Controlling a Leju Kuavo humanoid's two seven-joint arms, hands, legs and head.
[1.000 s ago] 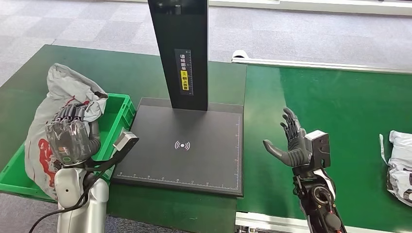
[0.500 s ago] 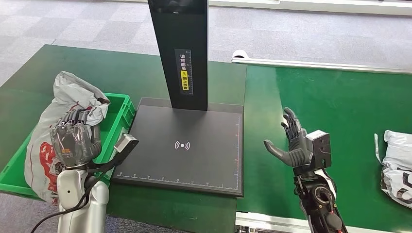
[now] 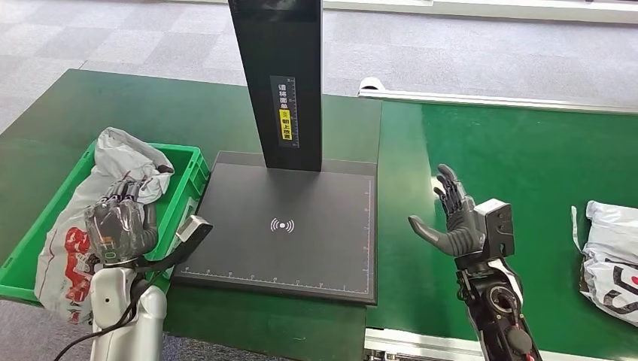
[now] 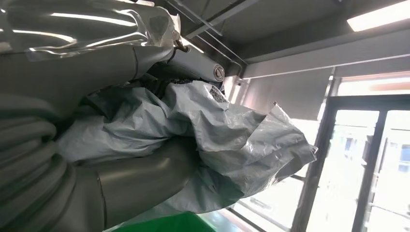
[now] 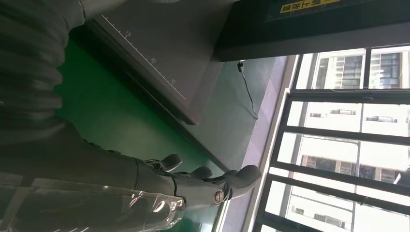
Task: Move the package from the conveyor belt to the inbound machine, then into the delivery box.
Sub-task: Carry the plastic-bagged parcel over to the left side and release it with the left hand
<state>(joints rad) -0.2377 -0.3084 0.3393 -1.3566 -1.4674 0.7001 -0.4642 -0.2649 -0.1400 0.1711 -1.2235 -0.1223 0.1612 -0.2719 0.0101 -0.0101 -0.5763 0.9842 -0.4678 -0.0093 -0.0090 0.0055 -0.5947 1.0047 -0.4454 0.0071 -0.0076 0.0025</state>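
Observation:
My left hand (image 3: 119, 226) grips a grey plastic package (image 3: 83, 226) with red print and holds it in the green delivery box (image 3: 191, 171) at the left. The left wrist view shows the crumpled grey package (image 4: 212, 140) clasped between thumb and fingers (image 4: 145, 179). The black inbound machine plate (image 3: 286, 226) with its scan symbol lies in the middle, under a black post (image 3: 280, 75). My right hand (image 3: 451, 222) hovers open over the green conveyor belt (image 3: 527, 165), empty, with its fingers (image 5: 203, 181) spread. A second grey package (image 3: 613, 256) lies on the belt at the far right.
The green table (image 3: 173, 105) carries the box and the machine. The belt's white rail (image 3: 481, 99) runs along the far side and another rail (image 3: 414, 346) along the near side. Grey carpet floor (image 3: 113, 30) lies beyond.
My left hand has lowered the package down into the green box. The second package on the belt has slid left, toward my right hand, which has stayed in place.

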